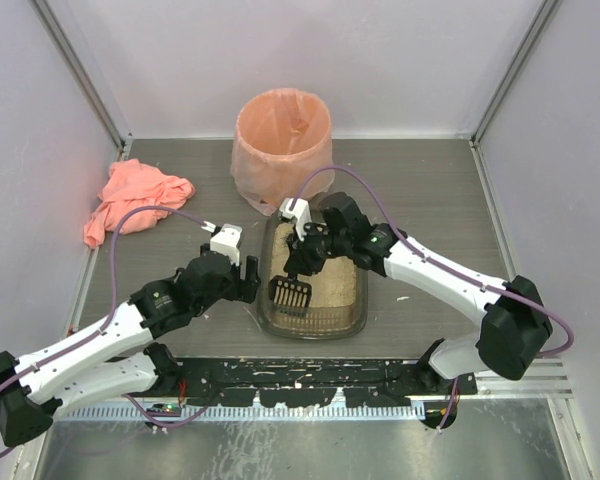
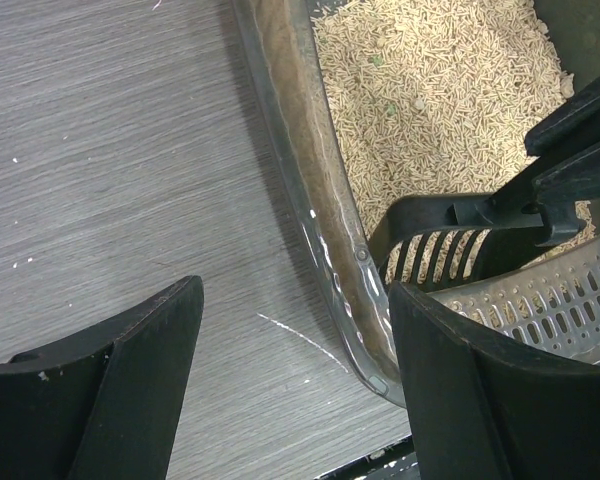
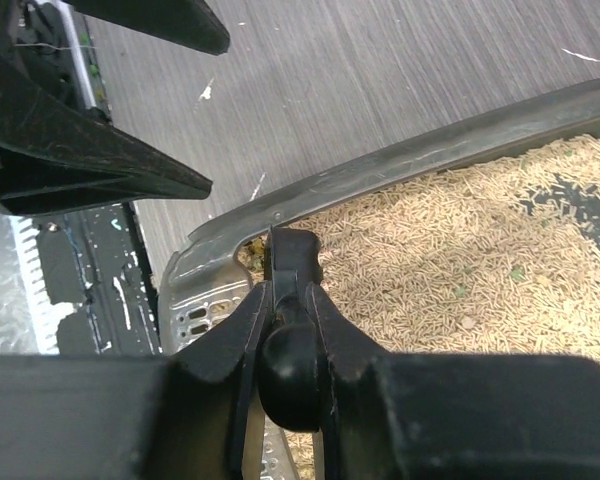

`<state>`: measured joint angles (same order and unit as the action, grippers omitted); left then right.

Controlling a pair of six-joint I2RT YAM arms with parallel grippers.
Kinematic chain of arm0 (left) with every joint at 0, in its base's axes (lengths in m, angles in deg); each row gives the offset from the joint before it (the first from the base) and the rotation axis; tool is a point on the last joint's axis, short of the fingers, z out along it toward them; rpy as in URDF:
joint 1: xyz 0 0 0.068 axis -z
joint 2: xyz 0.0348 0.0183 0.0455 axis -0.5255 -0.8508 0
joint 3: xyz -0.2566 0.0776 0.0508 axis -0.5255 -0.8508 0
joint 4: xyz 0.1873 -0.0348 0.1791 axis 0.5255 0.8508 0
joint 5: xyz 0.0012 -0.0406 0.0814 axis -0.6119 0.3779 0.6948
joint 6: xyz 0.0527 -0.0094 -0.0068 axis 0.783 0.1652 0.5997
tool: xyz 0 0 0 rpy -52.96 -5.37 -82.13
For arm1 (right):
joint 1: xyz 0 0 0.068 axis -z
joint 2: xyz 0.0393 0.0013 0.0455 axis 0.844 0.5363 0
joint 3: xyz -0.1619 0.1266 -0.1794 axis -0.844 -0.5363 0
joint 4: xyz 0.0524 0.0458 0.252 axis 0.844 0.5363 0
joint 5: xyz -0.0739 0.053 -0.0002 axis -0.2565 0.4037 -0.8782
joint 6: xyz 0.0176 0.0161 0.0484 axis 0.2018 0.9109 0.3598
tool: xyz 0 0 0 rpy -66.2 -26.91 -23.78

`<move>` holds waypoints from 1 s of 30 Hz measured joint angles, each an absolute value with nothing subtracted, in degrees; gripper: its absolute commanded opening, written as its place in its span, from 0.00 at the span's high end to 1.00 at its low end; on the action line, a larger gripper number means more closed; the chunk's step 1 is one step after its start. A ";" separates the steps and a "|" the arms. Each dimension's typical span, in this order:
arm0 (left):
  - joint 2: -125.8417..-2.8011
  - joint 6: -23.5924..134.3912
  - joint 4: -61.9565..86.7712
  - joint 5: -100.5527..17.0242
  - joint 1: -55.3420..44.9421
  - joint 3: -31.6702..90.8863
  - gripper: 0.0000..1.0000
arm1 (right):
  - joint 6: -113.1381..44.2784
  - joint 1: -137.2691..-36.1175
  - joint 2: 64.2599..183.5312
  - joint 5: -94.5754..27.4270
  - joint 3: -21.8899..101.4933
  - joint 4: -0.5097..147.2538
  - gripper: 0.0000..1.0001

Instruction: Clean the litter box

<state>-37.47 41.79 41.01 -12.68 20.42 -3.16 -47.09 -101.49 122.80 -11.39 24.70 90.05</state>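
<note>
Litter box [image 1: 361, 305]: on the table, in front of the bin [image 1: 280, 150].
My right tool [image 1: 305, 262]: clamped on the scoop [image 1: 288, 293], whose head is in the granules at the near-left.
My left tool [image 1: 248, 282]: wide, empty, beside the box's left rim.
Progress: early, I judge; sifting and dumping remain.
Left wrist view only: greenish specks [image 2: 377, 60] in the granules.
Top view only: the bin.

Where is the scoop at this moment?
In the top view, the scoop is at the near-left corner of the litter box, its handle held by the right gripper, with the left gripper just outside the box's left rim.
</note>
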 measured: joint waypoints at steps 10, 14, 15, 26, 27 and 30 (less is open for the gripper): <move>-37.47 41.81 41.03 -12.66 20.42 -3.16 0.24 | -45.67 -102.86 121.23 -23.81 24.66 90.36 0.99; -37.47 41.79 41.03 -12.66 20.42 -3.16 0.24 | -45.80 -102.89 119.74 -29.51 24.00 89.68 0.99; -37.49 41.81 41.01 -12.66 20.42 -3.16 0.24 | -45.89 -102.89 119.57 -30.34 23.91 89.53 0.99; -37.97 41.81 40.99 -12.68 20.42 -3.16 0.24 | -48.29 -103.06 116.92 -46.82 22.41 84.92 0.99; -37.97 41.81 40.97 -12.68 20.42 -3.16 0.24 | -48.56 -103.21 115.83 -47.96 22.21 84.81 0.99; -38.04 41.81 40.93 -12.68 20.42 -3.16 0.24 | -48.82 -103.26 112.29 -49.31 22.19 84.20 0.99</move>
<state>-38.04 41.81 40.93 -12.68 20.42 -3.16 -48.82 -103.26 112.29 -49.31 22.19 84.20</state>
